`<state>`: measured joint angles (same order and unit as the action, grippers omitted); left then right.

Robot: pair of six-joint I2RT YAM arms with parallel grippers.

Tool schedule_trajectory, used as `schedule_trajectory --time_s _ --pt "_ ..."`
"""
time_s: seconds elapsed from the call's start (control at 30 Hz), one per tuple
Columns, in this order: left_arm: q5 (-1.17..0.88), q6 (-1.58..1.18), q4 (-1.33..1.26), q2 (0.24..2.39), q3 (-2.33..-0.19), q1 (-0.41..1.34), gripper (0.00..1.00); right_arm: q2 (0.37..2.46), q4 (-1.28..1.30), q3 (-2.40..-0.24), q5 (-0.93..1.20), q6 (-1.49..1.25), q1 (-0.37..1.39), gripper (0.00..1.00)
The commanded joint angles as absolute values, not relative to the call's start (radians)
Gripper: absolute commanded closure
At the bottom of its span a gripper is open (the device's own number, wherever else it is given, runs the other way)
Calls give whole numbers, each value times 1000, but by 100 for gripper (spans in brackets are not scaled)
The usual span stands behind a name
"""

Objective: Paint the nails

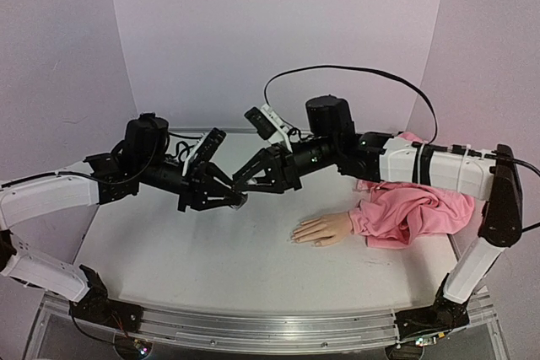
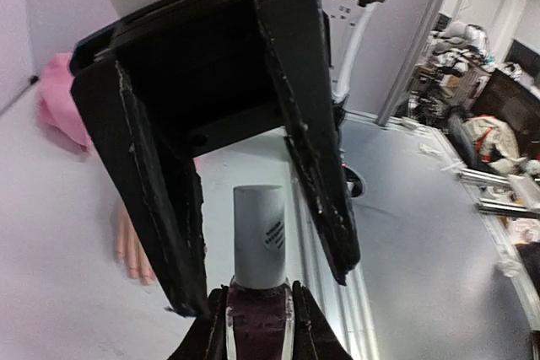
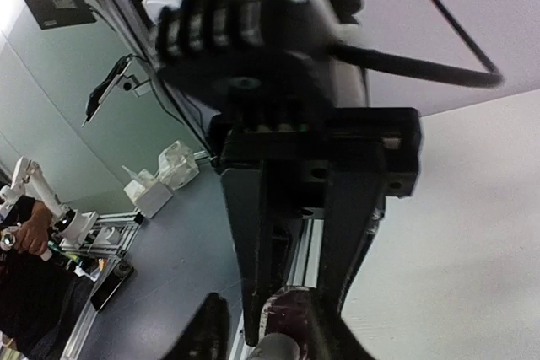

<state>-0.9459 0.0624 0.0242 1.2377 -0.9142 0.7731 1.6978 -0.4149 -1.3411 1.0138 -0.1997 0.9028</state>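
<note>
My left gripper (image 1: pixel 239 202) hangs over the middle of the table, shut on a small bottle of dark purple polish (image 2: pixel 258 330). The bottle's white cap (image 2: pixel 259 233) points toward my right gripper (image 1: pixel 242 183). That gripper's two black fingers (image 2: pixel 160 208) stand open on either side of the cap, with a gap on each side. In the right wrist view the dark bottle (image 3: pixel 295 314) sits just beyond the grey cap (image 3: pixel 274 348). The mannequin hand (image 1: pixel 325 228) lies flat on the table to the right, its nails (image 1: pixel 299 236) too small to judge.
The pink sleeve (image 1: pixel 413 212) is bunched at the right of the table, under the right arm. White walls close in the back and sides. The metal rail (image 1: pixel 253 326) runs along the near edge.
</note>
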Motion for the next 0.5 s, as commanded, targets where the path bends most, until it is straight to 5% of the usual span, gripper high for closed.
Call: schedule_trajectory --time_s 0.0,0.07,0.17,0.47 --pt "-579 223 -61 1105 -881 793 100 1596 -433 -1338 768 -278 890 45" --pt "-416 255 -63 1076 -867 798 100 1591 -426 -1342 662 -341 884 25" --pt "-260 295 -64 1045 -852 810 100 1595 -411 -1353 515 -443 884 14" --pt "-50 381 -65 1028 -833 885 100 1702 -431 -1452 514 -617 913 29"
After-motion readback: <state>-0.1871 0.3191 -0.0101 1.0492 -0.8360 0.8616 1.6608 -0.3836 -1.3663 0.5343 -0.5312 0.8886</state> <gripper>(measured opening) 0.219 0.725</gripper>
